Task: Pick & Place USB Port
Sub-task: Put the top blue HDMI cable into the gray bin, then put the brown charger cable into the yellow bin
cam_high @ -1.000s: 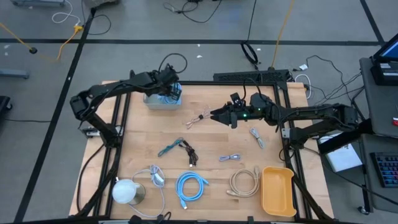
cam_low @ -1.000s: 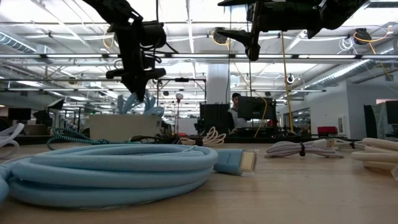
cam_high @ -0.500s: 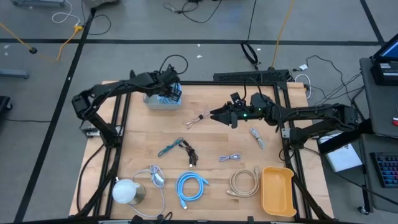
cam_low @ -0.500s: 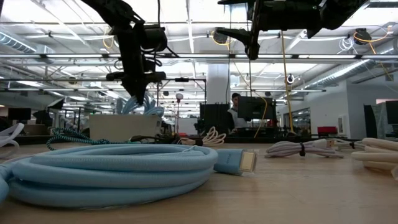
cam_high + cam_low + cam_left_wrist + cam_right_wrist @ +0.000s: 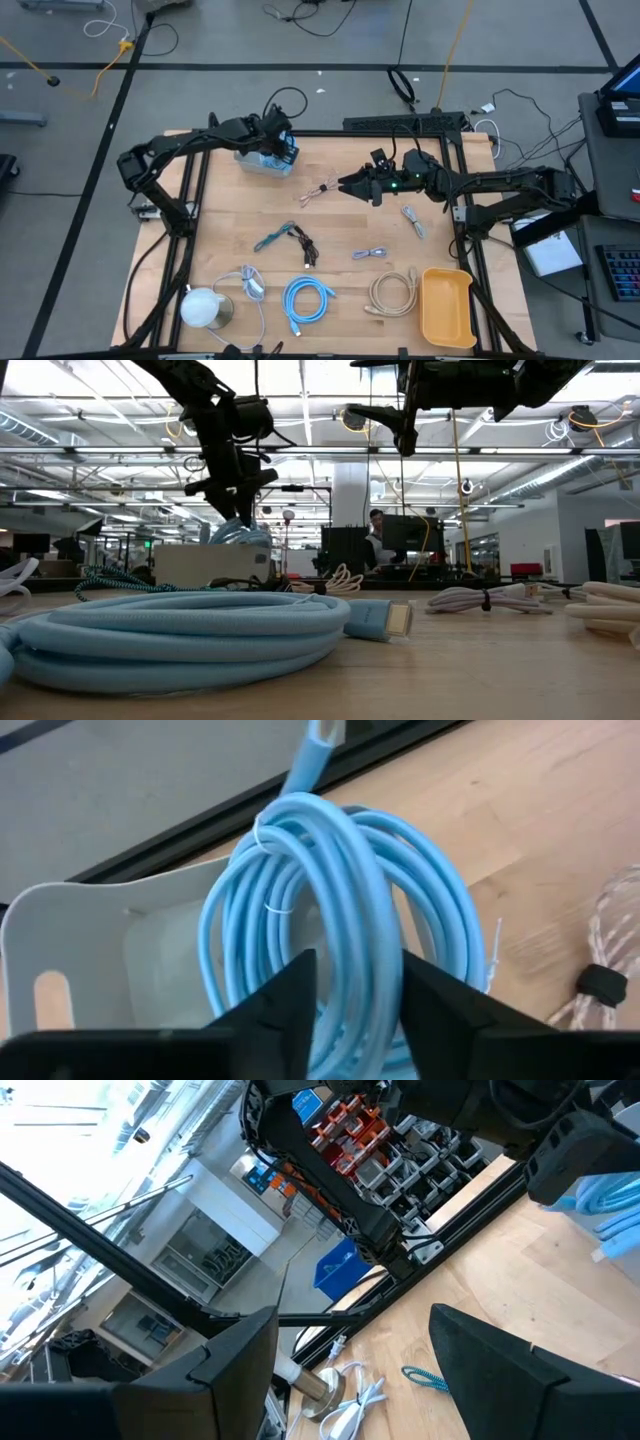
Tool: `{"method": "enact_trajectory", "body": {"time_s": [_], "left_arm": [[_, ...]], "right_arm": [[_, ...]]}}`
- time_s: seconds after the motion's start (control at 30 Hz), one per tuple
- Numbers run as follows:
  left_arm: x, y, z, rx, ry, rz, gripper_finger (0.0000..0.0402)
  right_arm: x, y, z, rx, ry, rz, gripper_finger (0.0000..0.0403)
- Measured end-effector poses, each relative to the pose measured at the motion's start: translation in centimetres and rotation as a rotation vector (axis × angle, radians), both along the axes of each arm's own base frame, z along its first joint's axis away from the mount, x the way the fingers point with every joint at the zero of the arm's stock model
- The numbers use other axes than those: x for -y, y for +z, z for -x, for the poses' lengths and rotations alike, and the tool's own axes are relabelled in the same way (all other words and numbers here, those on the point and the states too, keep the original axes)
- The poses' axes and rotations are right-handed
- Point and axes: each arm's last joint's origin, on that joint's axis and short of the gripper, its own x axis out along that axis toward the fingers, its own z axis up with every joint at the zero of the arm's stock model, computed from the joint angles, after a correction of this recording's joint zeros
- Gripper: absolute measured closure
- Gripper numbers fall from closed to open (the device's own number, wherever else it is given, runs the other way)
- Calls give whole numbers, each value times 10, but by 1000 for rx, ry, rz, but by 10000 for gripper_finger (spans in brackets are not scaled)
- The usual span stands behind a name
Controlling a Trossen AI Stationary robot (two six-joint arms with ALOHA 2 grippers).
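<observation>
Fingers of the left tool (image 5: 350,1010) are opening around a light blue cable coil (image 5: 340,910), letting go of several of its loops between them. The coil hangs over the white bin (image 5: 262,162) at the far left corner of the tabletop (image 5: 340,235), its lower loops inside the bin and one cable end sticking out past the bin's rim. In the low view the left tool (image 5: 232,500) sits just above the bin (image 5: 210,564), with the coil (image 5: 238,532) showing at the rim.

The right tool (image 5: 345,185) hovers toward the middle of the tabletop, well apart from the bin, with its fingers spread and holding nothing. Between it and the bin lies a small pale cable bundle (image 5: 318,191).

Nearer the front edge from the bin lie a teal braided cable (image 5: 272,240) touching a dark cable (image 5: 303,245), a small grey cable (image 5: 371,254), and another grey cable (image 5: 412,221) to the right of the right tool. Along the front edge, farthest from the bin, sit a white roll (image 5: 203,307), a white cable (image 5: 248,285), a second blue cable coil (image 5: 306,302), a beige cable coil (image 5: 392,292) and a yellow tray (image 5: 447,306).
</observation>
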Motion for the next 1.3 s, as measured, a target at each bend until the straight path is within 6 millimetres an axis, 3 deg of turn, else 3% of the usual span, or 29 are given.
{"method": "enact_trajectory", "body": {"time_s": [0.33,0.6,0.8,0.97,1.1,1.2,1.3], "left_arm": [[1,-2,3,-22,8,25,147],[1,14,3,26,4,6,111],[2,69,2,137,-37,-102,113],[13,138,9,352,-137,-164,127],[26,165,21,423,-200,-146,142],[36,174,33,426,-218,-134,154],[45,175,41,389,-216,-118,162]], "right_arm": [[0,0,0,0,-1,0,149],[0,0,0,1,-2,9,149],[0,6,0,68,-4,76,149],[-7,5,-1,46,110,230,149],[-20,-7,-4,-274,218,478,149],[-22,-14,2,-565,174,819,149],[-15,-23,-2,-677,80,988,149]]}}
